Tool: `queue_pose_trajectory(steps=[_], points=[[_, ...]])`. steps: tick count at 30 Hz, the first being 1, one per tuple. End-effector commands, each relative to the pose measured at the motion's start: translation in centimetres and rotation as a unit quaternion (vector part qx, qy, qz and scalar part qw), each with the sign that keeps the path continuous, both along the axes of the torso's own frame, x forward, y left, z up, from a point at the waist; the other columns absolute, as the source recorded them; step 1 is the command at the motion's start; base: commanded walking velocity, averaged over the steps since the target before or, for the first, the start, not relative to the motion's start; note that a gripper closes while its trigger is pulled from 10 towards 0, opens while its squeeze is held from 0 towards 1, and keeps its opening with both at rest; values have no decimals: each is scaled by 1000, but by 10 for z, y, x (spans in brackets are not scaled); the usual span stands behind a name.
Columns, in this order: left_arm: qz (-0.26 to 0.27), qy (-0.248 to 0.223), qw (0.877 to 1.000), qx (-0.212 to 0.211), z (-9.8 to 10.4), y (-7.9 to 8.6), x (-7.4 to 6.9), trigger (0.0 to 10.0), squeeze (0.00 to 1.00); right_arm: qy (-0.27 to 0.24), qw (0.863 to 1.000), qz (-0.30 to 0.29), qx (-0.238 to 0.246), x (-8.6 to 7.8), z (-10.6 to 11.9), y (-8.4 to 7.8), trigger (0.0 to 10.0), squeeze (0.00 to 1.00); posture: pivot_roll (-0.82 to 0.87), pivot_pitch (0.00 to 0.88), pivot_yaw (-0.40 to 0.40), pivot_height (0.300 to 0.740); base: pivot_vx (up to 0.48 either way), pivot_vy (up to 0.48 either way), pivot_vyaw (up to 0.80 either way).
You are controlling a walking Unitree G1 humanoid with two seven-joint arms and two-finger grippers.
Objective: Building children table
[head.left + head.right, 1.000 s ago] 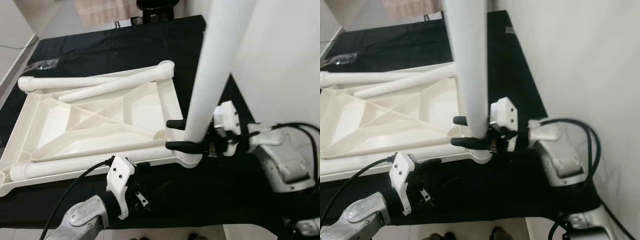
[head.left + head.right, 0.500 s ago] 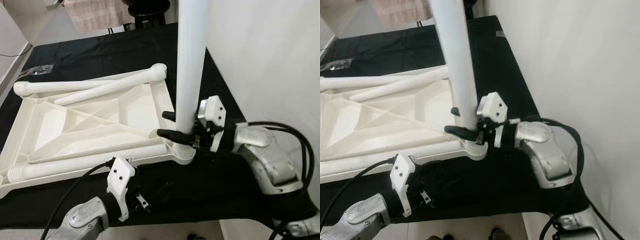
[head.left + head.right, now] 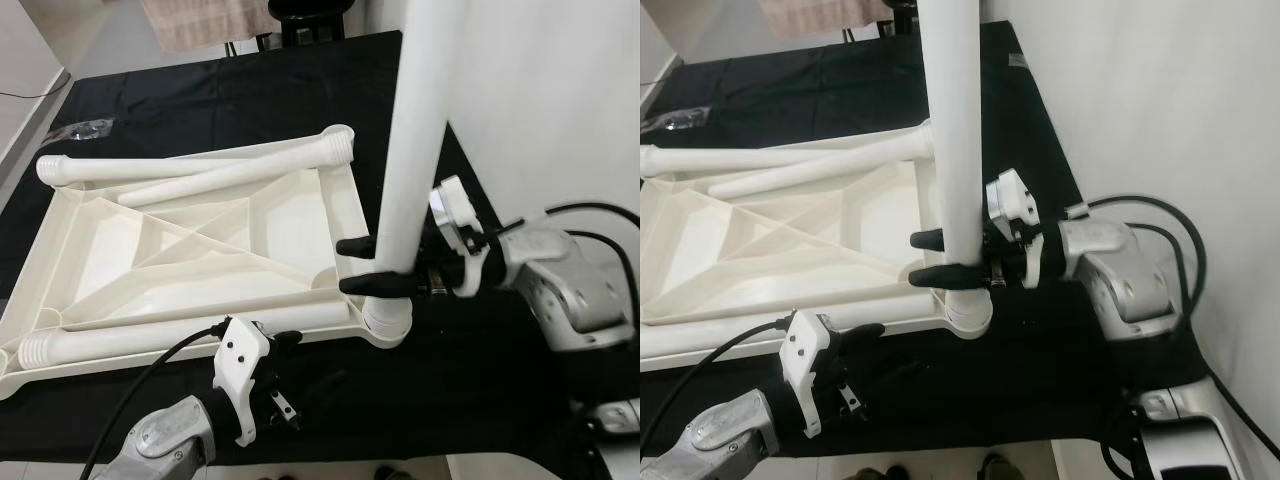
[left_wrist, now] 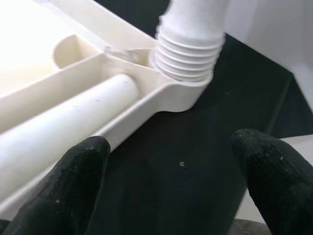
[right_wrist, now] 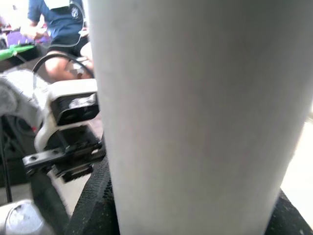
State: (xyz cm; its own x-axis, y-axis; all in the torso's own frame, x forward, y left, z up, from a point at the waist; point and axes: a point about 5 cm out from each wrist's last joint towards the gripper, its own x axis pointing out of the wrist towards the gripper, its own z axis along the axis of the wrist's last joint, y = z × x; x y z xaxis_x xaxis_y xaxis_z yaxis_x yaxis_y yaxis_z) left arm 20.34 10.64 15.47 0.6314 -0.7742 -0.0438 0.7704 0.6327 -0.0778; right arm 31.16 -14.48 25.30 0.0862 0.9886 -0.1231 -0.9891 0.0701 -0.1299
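In the left eye view, the right pincer (image 3: 358,265) is being held clamped on a white table leg (image 3: 412,160), its two black fingers (image 3: 370,286) wrapped round the lower part of the tube. The leg is standing nearly upright, and just below the pincer its ribbed end is sitting at the corner socket (image 3: 385,322) of the upturned cream tabletop (image 3: 190,255). The tabletop is lying underside up on a surface covered with a black cloth (image 3: 470,370). Two spare legs (image 3: 215,180) are lying along the far edge of the tabletop, well away from the pincer, and another leg (image 3: 170,335) is lying along the near edge. The left pincer (image 3: 290,345) is being held low over the black cloth, just beside the near edge of the tabletop.

In the right eye view, the right pincer (image 3: 930,258) is being seen gripping the leg (image 3: 958,130) from the side of the white wall (image 3: 1160,110).

In the left wrist view, the fingers (image 4: 73,181) of the left pincer are being held apart with nothing between them; ahead of them the ribbed threaded end (image 4: 188,51) is sitting in the corner of the tabletop (image 4: 58,83).

In the right wrist view, the leg (image 5: 195,112) is being held close before the lens. Beyond it a person (image 5: 61,29) in a blue shirt is seemingly seated, though that part is blurred.
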Motion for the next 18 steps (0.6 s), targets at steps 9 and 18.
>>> queue_pose_trajectory(steps=[9,18], points=[[-5,19,1000,7,-2,2,-10,10000,0,90,996,-5,-15,4,-47,16,10000,0,-10,323,62,740,0,0,0],[-3,16,1000,13,-1,6,-7,10000,0,60,989,-134,10,7,-61,15,10000,0,-15,329,68,740,0,0,0]])
